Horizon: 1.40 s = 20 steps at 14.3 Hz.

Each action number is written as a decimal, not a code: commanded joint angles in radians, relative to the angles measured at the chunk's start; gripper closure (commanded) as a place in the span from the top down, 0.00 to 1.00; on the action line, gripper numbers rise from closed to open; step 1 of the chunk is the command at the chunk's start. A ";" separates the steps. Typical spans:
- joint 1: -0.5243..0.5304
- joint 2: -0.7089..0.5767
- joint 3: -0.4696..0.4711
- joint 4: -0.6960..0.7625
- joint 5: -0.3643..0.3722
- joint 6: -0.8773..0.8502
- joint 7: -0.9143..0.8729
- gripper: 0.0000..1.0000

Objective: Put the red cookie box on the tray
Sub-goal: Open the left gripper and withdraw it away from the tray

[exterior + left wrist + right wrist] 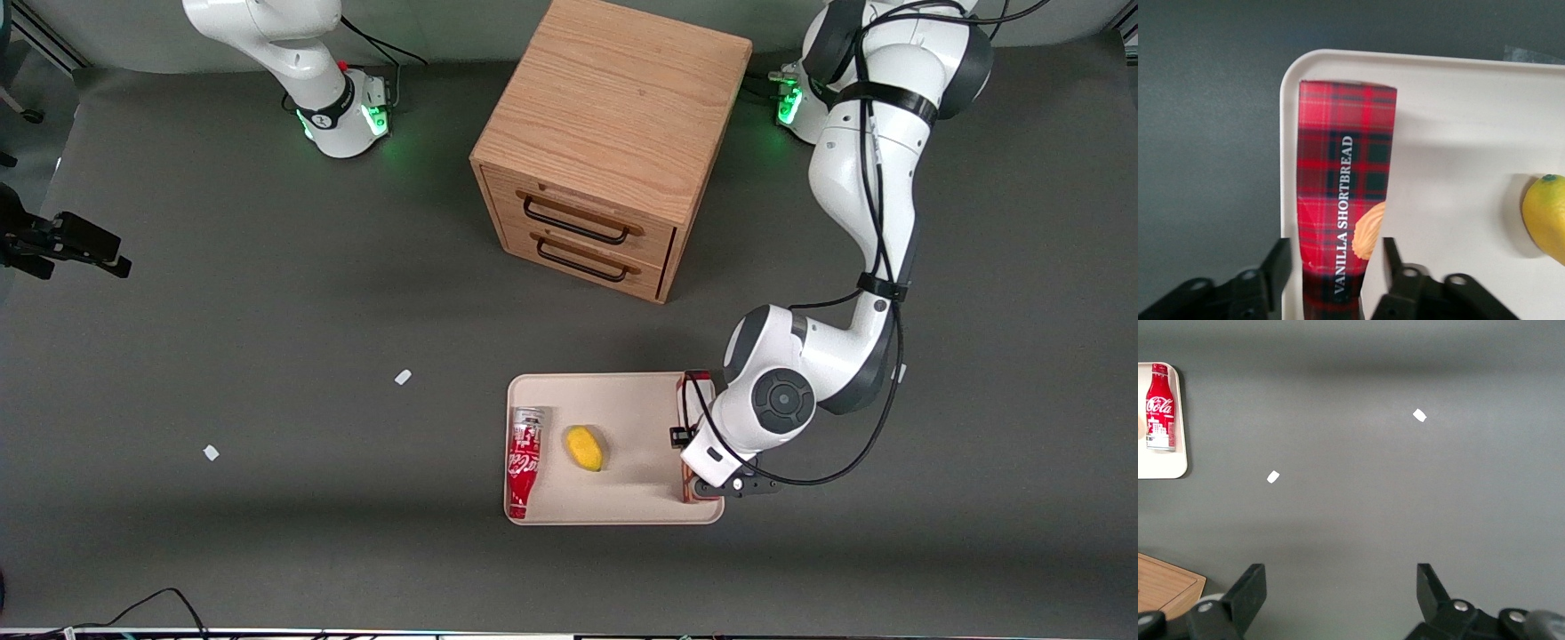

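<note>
A: Where's the red cookie box (1345, 193) rn?

B: On the tray (622, 391), along the edge toward the working arm's end, long axis parallel to that rim. Wrist view shows tartan carton, "VANILLA SHORTBREAD" print, lying just inside the rim. Front view: mostly hidden under the arm; only a red sliver shows.

A: Gripper?

B: Gripper (1338, 277) sits low over the box's near end. Jaws straddle the carton across its narrow width, one finger (1275, 267) on the rim side, the other on the tray-interior side. Looks like neither touches the box walls, so I read it as open around the box. Gaps visible on both sides.

A: Why that spot?

B: Judgement: edge strip is the free lane. Coca-Cola bottle (524, 460) lies along the tray edge toward the parked arm's end, lemon (584, 447) sits between bottle and box, apart from both. Narrow-width grip suits the jaw span.

A: Task status?

B: Box appears to rest on tray; prob. only retreat left.
</note>
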 commanded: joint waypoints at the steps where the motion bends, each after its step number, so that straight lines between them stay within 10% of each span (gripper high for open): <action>1: -0.016 -0.036 0.016 -0.028 0.005 0.014 -0.030 1.00; 12: 0.206 -0.527 -0.005 -0.284 -0.056 -0.240 0.010 1.00; 20: 0.473 -0.893 -0.007 -0.479 0.017 -0.482 0.413 1.00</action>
